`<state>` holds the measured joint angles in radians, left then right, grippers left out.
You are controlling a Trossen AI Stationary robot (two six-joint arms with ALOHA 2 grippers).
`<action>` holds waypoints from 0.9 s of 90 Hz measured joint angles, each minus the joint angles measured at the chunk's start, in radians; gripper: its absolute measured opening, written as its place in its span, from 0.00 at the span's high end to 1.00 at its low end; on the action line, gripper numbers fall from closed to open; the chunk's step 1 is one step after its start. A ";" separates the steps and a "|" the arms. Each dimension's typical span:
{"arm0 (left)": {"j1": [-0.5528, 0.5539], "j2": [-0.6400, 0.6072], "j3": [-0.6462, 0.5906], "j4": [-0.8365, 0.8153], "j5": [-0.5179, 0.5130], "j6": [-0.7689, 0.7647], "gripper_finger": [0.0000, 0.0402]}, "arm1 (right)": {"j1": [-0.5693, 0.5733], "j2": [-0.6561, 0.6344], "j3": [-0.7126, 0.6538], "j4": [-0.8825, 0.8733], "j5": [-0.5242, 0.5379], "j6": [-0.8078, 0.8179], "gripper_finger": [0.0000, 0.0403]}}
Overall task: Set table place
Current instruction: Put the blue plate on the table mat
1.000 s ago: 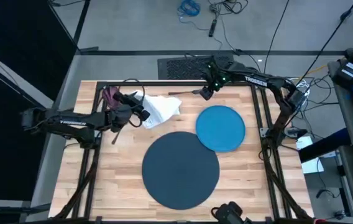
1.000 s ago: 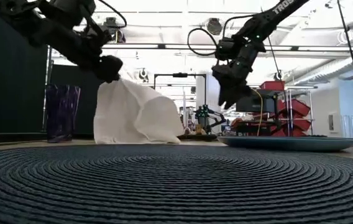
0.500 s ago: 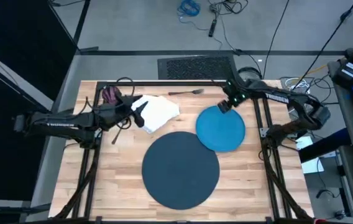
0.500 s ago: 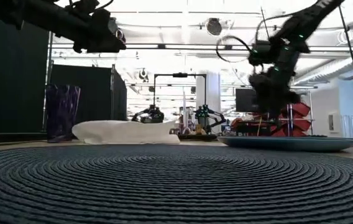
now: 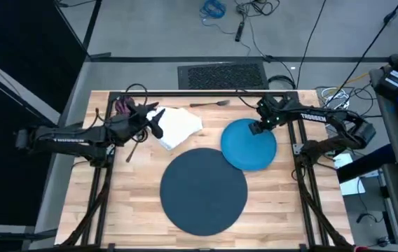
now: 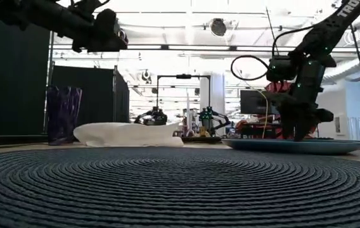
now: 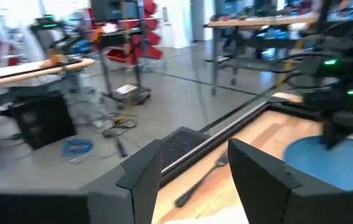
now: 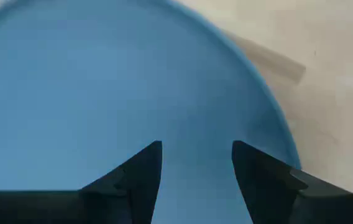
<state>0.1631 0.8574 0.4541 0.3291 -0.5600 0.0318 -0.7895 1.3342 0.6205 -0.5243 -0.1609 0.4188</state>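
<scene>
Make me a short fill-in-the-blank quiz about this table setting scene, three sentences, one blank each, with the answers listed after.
1. The right gripper hangs open over the far rim of the bright blue ____.
2. The white napkin lies on the table between the purple cup and the ____ plate.
3. The fork lies near the table's ____ edge, beyond the napkin.

Answers: plate; blue; far

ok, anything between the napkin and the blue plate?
No. In the high view the strip of table between the napkin and the blue plate is bare wood. The fork lies farther back, outside that gap.
</scene>
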 joint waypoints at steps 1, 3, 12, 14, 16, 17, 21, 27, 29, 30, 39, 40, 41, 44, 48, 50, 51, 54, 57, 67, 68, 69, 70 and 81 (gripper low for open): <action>0.000 0.000 0.000 -0.001 0.007 0.000 0.58 | 0.000 0.000 0.000 0.004 0.000 0.006 0.55; 0.000 0.000 0.000 -0.003 0.020 -0.001 0.58 | 0.000 0.000 0.000 0.011 -0.001 0.016 0.55; -0.002 0.000 0.000 -0.006 0.080 -0.001 0.58 | -0.001 0.000 0.000 0.050 -0.001 0.042 0.55; -0.002 0.000 0.000 -0.007 0.096 -0.001 0.58 | -0.001 0.000 0.000 0.056 -0.001 0.041 0.55; -0.002 0.000 0.000 -0.009 0.111 -0.001 0.58 | -0.001 0.000 0.000 0.058 -0.001 0.041 0.55; -0.002 0.000 0.000 -0.011 0.118 -0.001 0.58 | -0.001 0.000 0.000 0.058 -0.001 0.040 0.55; -0.002 0.000 0.000 -0.021 0.137 -0.001 0.58 | -0.001 0.000 0.003 0.052 -0.001 0.025 0.55; -0.003 0.000 0.000 -0.032 0.143 -0.001 0.58 | -0.001 0.000 0.011 0.054 -0.001 -0.031 0.55; -0.002 0.000 0.000 -0.034 0.143 -0.001 0.58 | -0.001 0.000 0.014 0.057 0.000 -0.047 0.55; -0.002 0.000 0.000 -0.035 0.143 -0.001 0.58 | -0.001 0.000 0.015 0.057 0.000 -0.053 0.55; -0.002 0.002 0.000 -0.045 0.143 -0.001 0.58 | -0.003 0.000 0.024 0.052 0.042 -0.102 0.55; -0.002 0.003 0.000 -0.047 0.143 -0.001 0.58 | -0.003 0.000 0.025 0.050 0.053 -0.105 0.55; -0.002 0.005 0.000 -0.047 0.143 -0.001 0.58 | -0.004 0.000 0.026 0.049 0.063 -0.108 0.55; -0.002 0.009 0.000 -0.055 0.143 -0.001 0.58 | -0.007 0.000 0.027 0.039 0.094 -0.113 0.55; -0.002 0.015 0.000 -0.077 0.143 -0.001 0.58 | -0.010 -0.001 0.027 0.016 0.136 -0.117 0.55; -0.002 0.019 0.000 -0.087 0.143 0.000 0.58 | -0.012 -0.001 0.027 0.004 0.159 -0.119 0.55; -0.002 0.022 0.000 -0.090 0.143 0.000 0.58 | -0.013 -0.001 0.027 -0.001 0.171 -0.120 0.55; -0.002 0.034 0.000 -0.093 0.142 0.000 0.58 | -0.016 -0.001 0.027 -0.014 0.210 -0.122 0.55; -0.001 0.047 0.000 -0.093 0.141 0.000 0.58 | -0.017 -0.001 0.027 -0.024 0.241 -0.123 0.55; 0.001 0.091 0.000 -0.083 0.139 0.000 0.58 | -0.021 -0.001 0.027 -0.050 0.295 -0.124 0.55; 0.001 0.095 0.000 -0.078 0.139 0.000 0.58 | -0.021 -0.001 0.027 -0.052 0.295 -0.124 0.55; 0.001 0.099 0.000 -0.073 0.139 0.000 0.58 | -0.021 -0.001 0.027 -0.054 0.295 -0.124 0.55; 0.001 0.103 0.000 -0.069 0.139 0.000 0.58 | -0.021 -0.001 0.027 -0.055 0.294 -0.124 0.55; 0.001 0.137 0.000 -0.052 0.141 -0.001 0.58 | -0.021 -0.001 0.027 -0.096 0.287 -0.089 0.55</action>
<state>0.1642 0.9942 0.4541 0.2770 -0.4187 0.0312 -0.8104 1.3334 0.6479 -0.6201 0.1259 0.3296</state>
